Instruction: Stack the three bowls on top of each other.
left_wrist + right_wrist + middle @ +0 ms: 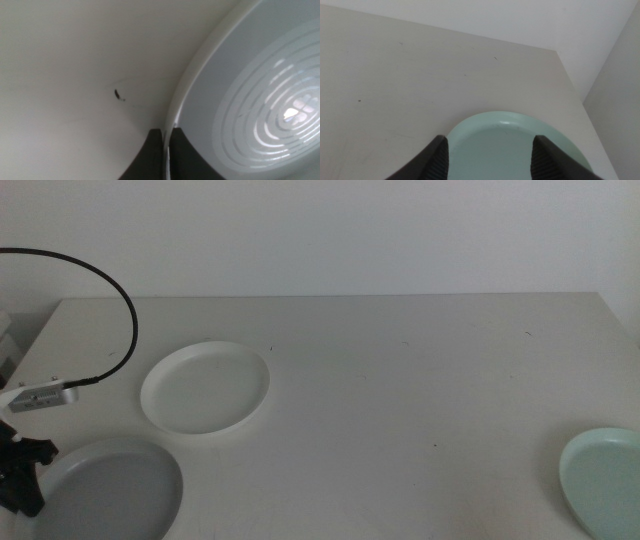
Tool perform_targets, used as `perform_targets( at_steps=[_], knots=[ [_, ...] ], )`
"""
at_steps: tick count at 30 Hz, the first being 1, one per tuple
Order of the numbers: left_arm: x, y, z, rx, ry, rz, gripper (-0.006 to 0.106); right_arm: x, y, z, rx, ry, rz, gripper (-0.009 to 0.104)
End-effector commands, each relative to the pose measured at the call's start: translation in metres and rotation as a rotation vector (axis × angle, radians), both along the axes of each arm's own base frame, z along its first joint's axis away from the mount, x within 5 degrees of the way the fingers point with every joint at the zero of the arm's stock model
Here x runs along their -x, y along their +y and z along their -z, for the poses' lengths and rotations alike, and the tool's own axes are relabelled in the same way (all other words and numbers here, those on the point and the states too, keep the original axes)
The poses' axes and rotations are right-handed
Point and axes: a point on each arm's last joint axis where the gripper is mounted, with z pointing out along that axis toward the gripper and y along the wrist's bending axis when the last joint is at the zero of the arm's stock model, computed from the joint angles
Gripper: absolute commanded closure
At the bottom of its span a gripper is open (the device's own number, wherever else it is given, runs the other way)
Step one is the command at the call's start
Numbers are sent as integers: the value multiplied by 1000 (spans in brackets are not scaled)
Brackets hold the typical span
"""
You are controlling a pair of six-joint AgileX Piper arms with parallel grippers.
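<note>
The grey bowl (110, 492) sits at the table's front left. My left gripper (28, 468) is at its left edge. In the left wrist view the left gripper (166, 139) is shut on the grey bowl's (250, 105) thin rim, one jaw inside and one outside. Behind the grey one, the white bowl (205, 387) rests alone on the table. The pale mint green bowl (605, 482) lies at the front right edge of the middle view. My right gripper (490, 150) hovers open over the near rim of the mint green bowl (512, 145) and shows only in the right wrist view.
A black cable (110, 285) arcs over the table's back left corner to the left arm's camera mount (40, 395). The table's right edge (575, 95) runs close beside the mint green bowl.
</note>
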Motion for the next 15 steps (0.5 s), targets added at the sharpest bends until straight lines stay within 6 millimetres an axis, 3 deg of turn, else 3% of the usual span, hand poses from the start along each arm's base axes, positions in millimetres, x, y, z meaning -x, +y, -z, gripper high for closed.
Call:
perform_targets(
  at_steps=[1, 15],
  knots=[
    [3, -1, -27, -13, -42, -18, 100, 1, -1, -10, 25, -110, 16, 52],
    [26, -32, -103, 101, -191, -56, 100, 1, -1, -10, 25, -110, 16, 52]
  ],
)
